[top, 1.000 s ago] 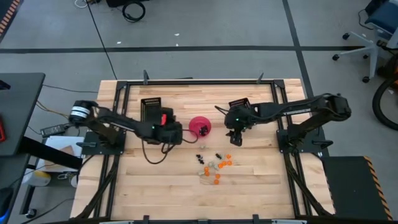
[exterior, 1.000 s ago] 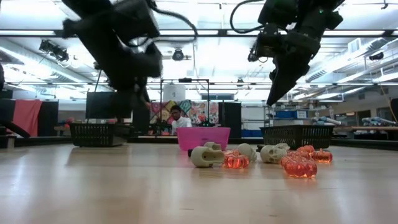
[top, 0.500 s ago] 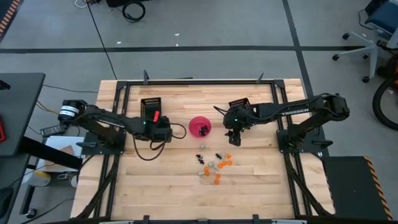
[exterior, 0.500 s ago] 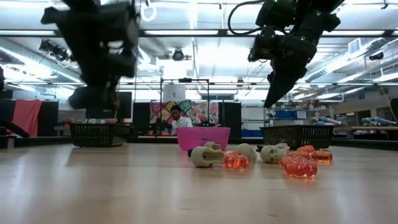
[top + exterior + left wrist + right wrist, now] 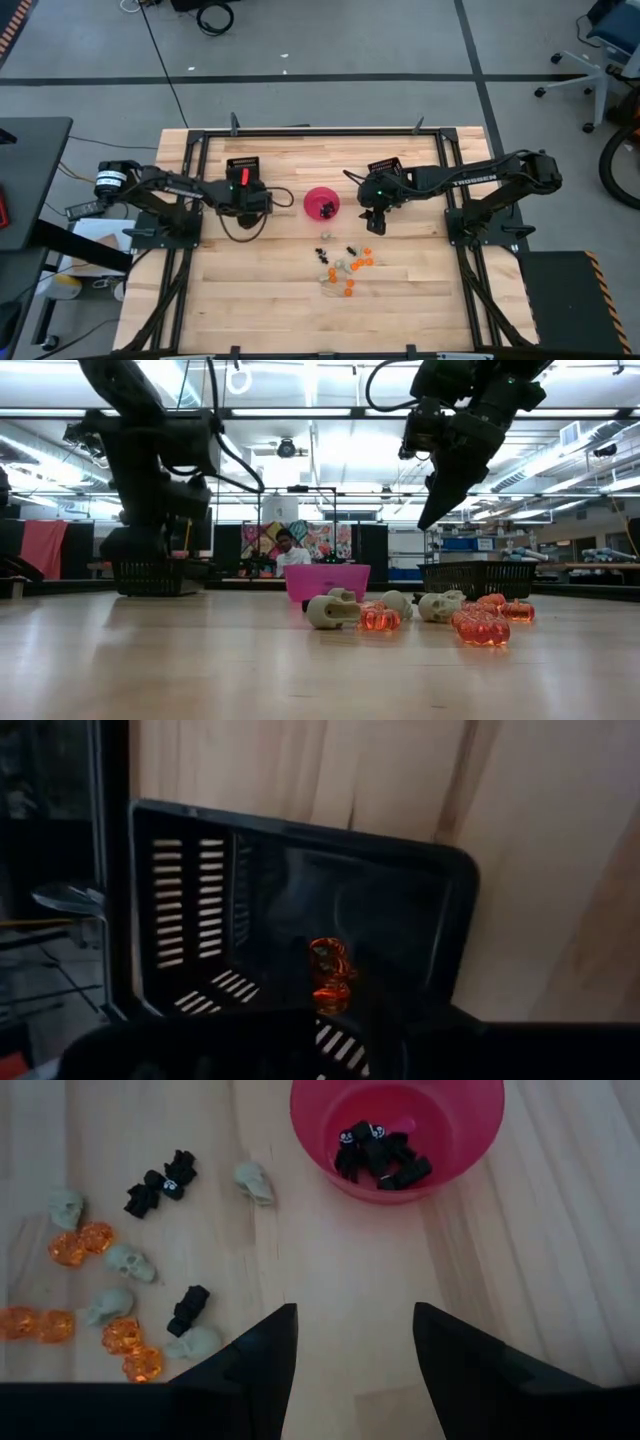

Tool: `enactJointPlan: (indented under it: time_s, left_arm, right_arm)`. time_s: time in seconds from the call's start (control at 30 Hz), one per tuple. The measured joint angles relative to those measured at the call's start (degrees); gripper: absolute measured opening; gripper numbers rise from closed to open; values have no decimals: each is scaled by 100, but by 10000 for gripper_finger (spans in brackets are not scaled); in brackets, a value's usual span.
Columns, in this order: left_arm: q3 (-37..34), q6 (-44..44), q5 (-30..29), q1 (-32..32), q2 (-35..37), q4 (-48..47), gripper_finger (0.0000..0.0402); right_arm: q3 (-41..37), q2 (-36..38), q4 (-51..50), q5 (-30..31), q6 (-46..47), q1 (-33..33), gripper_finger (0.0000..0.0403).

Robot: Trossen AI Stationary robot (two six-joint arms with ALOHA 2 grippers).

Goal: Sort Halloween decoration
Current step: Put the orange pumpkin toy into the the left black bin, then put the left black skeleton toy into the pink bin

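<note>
Left gripper point(image 5: 243, 190) over the left tray point(image 5: 243, 172) near the table's point(image 5: 270, 300) far edge, jaws state unclear; orange trinket point(image 5: 331, 976) inside. Right gripper point(image 5: 350, 1350) open, empty, above trinkets point(image 5: 345, 268) mid-table. Black trinkets point(image 5: 376, 1155) in bowl point(image 5: 470, 1130).

We see the table point(image 5: 300, 300) from above in even, soft light, with only faint shadows under the arms. In the low view, bright ceiling strip lights point(image 5: 330, 412) glare behind the arms and turn them to dark silhouettes, while the orange trinkets point(image 5: 483, 627) glow translucent. The left wrist view is dim and murky inside the black tray point(image 5: 300, 920). The right wrist view is soft, its near fingers point(image 5: 255, 1360) blurred and shadowed
</note>
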State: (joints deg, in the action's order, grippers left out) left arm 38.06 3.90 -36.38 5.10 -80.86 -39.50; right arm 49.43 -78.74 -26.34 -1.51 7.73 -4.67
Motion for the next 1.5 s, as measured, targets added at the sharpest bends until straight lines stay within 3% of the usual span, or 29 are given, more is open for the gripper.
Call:
enactJointPlan:
  time_s: [0.2,0.5,0.87,1.37,1.5]
  left_arm:
    - [0,-511,587,270,-13,421,55]
    - [0,-899,951,388,-13,583,64]
    - [0,-1219,1524,361,-16,741,152]
    - [4,-936,2162,-439,-17,1342,160]
    - [114,-777,2006,-704,-17,1181,160]
  right_arm:
    - [0,0,43,-3,-17,2,203]
    - [-2,0,102,-110,-17,4,203]
    - [-2,0,102,-110,-17,4,203]
    - [-2,0,98,-154,4,4,203]
    - [-2,0,99,-154,7,4,203]
